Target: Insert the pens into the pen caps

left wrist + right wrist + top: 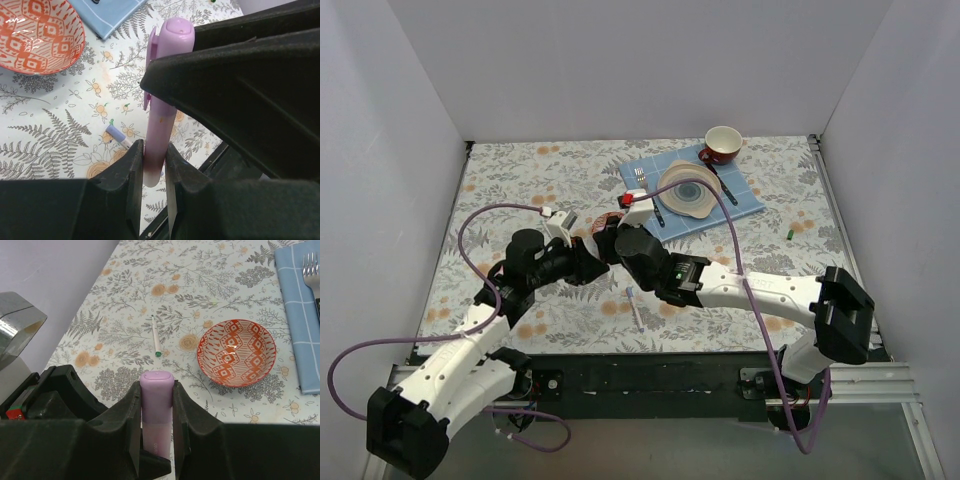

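— Two grips on one stick: left gripper (154, 161) pinches the low end of the pink-lilac pen (152, 175), right gripper (156, 399) pinches the pink-lilac cap (156, 385) at the top. It hangs in the air over mid-table, between the arms

— Seated?

— We can't tell, the fingers cover the joint. We judge it light, stiff, smooth plastic that will slip in the pads before it bends. We'd hold barrel and cap body, stay off the clip (151, 55), and push straight along the axis

— Second pen?

— Flat on the floral table top (520, 170) lies the white pen (635, 307), just in front of the arms, nothing touching it. Well apart, by the right edge past the blue placemat (745, 203), sits the green cap (790, 232)

— Room?

— Close beyond the grippers is the red patterned bowl (236, 352); plate (688, 190), fork (312, 267) and red cup (723, 143) are further back, white walls on three sides. We expect the thin pen to roll, so we'd take it mid-barrel from above
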You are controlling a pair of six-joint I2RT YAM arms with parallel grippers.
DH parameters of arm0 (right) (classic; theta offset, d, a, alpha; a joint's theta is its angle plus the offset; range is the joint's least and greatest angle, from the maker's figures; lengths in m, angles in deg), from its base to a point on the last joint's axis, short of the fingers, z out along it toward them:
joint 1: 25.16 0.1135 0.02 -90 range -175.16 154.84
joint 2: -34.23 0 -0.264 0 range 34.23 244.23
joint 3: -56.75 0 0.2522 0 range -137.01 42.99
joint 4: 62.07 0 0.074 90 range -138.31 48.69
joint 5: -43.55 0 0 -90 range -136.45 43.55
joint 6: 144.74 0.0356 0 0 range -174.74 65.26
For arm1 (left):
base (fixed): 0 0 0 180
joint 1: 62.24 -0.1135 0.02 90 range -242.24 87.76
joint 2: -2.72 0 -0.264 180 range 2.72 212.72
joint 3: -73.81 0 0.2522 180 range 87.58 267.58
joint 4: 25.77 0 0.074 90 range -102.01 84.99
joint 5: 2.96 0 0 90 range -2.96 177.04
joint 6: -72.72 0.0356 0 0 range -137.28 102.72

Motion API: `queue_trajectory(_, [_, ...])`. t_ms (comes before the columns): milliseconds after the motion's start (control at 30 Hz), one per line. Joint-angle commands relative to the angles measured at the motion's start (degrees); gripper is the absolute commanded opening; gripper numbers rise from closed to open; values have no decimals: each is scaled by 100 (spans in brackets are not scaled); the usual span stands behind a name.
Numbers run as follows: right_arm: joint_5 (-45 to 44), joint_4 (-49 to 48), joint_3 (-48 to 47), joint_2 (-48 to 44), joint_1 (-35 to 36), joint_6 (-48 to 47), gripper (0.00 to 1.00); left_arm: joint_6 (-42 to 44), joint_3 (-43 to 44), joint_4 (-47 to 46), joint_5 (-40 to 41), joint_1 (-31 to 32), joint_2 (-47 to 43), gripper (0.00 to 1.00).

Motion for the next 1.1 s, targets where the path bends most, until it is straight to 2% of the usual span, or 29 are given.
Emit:
queue_trajectory(0, [1398, 1838, 216, 283, 838, 430, 1, -21, 838, -1882, 1880, -276, 41, 0])
queue_trajectory(200, [1161, 1557, -38, -287, 505, 228, 1, -91, 760, -1425, 1195, -285, -2, 0])
queue_trajectory(233, [1161, 1548, -178, -479, 304, 184, 7, -135, 690, -1346, 1046, -285, -63, 0])
queue_trajectory(300, [995, 1522, -293, -709, 162, 35, 25, -232, 619, -1057, 834, -285, -274, 0])
queue_trajectory(333, [951, 1496, -311, -988, 39, -44, 41, -363, 601, -768, 825, -276, -344, 0])
queue_trajectory(367, [872, 1460, -276, -1139, 3, -115, 49, -425, 584, -573, 764, -285, -397, 0])
queue_trajectory(467, [731, 1338, 82, -1816, -59, -344, 71, -758, 653, 375, 728, -276, -442, 0])
queue_trajectory(533, [696, 1337, 355, -2306, -76, -396, 80, -865, 689, 1184, 737, -276, -336, 0])
queue_trajectory(600, [555, 1346, 795, -2624, -94, -397, 80, -1040, 602, 1641, 676, -276, -257, 0])
queue_trajectory(733, [265, 1477, 1375, -3222, -199, -397, 81, -1681, -13, 1486, 105, -241, -467, 0])
queue_trajectory(933, [62, 1619, 1675, -3408, -287, -432, 81, -2604, -865, 1222, 376, -65, -898, 0])
queue_trajectory(1067, [238, 1539, 1728, -3303, -331, -423, 81, -3000, -1209, 880, 324, 75, -584, 0])
